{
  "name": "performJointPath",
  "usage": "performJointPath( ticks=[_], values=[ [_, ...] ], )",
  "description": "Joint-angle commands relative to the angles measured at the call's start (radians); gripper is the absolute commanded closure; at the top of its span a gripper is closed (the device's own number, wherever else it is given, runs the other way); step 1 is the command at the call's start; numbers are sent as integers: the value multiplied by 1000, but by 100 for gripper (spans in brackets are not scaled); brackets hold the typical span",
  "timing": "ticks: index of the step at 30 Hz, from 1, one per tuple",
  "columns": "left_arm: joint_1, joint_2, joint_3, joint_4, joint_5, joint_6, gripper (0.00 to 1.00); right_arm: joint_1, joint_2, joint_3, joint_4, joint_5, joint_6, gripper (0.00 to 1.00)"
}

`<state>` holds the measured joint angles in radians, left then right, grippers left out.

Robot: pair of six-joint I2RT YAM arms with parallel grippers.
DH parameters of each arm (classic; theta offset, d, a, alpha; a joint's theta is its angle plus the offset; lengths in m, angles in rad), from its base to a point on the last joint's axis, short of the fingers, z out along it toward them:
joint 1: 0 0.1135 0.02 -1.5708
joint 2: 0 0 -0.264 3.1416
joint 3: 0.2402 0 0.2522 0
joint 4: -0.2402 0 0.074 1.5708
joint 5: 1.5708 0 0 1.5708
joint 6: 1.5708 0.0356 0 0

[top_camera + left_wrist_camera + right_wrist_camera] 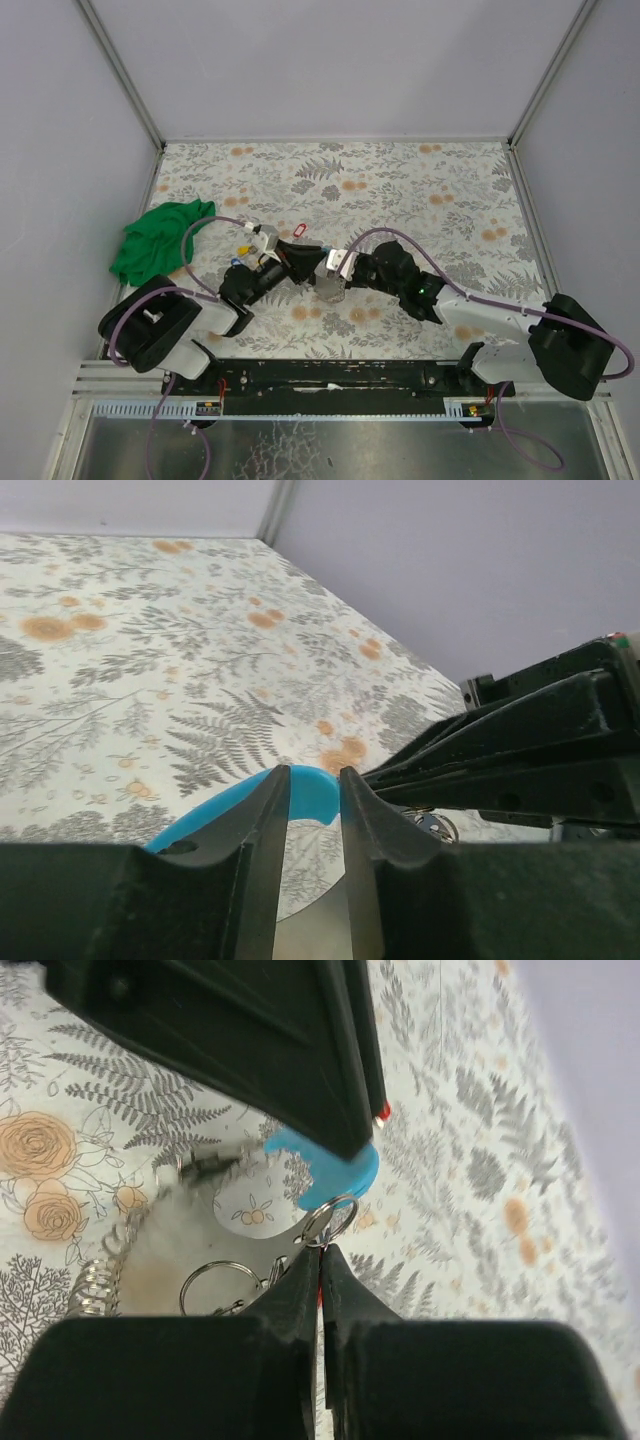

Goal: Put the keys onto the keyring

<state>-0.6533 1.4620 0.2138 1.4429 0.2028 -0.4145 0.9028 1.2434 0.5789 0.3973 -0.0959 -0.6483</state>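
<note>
The keyring, a broad, flat grey fob with a bright light-blue plastic arc point(340, 1172) and a metal chain with rings, sits above the floral-patterned tabletop point(400, 180), at mid-table where the two arms meet. The left claw point(310, 777) stands narrowly apart with the blue arc lying across the gap at its tips. We judge it is not firmly clamped. The right claw point(320, 1250) is pinched fully together on a small silver wire ring point(335, 1197), which we take to belong to the keyring's own chain. That ring is just beside the blue arc's lower edge.

We expect all of this to be very light, stiff and slippery. The wire ring is thin, so it could twist or pop out of a tip pinch if pushed sideways. We would keep the hold low on its rim, leaving its opening free for the keys. For the keyring, the flat blue arc looks like the best place to grip, since it is smaller than the broad grey part.

A tiny key with a red oblong tag point(297, 231) shows beside the left arm.
</note>
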Motion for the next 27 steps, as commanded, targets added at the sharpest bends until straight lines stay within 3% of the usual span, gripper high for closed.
performJointPath(
  ticks=[1,6,9,10,11,16,22,27],
  values=[
    [74,19,26,67,4,-49,70,-68,53,18,74,-31,319,100],
    [166,-43,4,-16,21,-72,58,-168,132,29,70,-26,518,100],
    [197,-129,1,-161,-2,-66,41,-242,203,74,17,-27,641,100],
    [204,-174,0,-209,-15,-60,9,-260,226,93,-5,-28,672,100],
    [209,-214,-3,-261,-28,-54,1,-275,246,107,-21,-26,700,100],
    [219,-427,-2,-559,-143,-22,0,-335,310,129,-58,2,838,96],
    [218,-669,8,-862,-303,-77,0,-383,285,91,-86,43,917,63],
    [218,-824,89,-1179,-441,-134,0,-389,126,27,-125,107,929,43]
  ],
)
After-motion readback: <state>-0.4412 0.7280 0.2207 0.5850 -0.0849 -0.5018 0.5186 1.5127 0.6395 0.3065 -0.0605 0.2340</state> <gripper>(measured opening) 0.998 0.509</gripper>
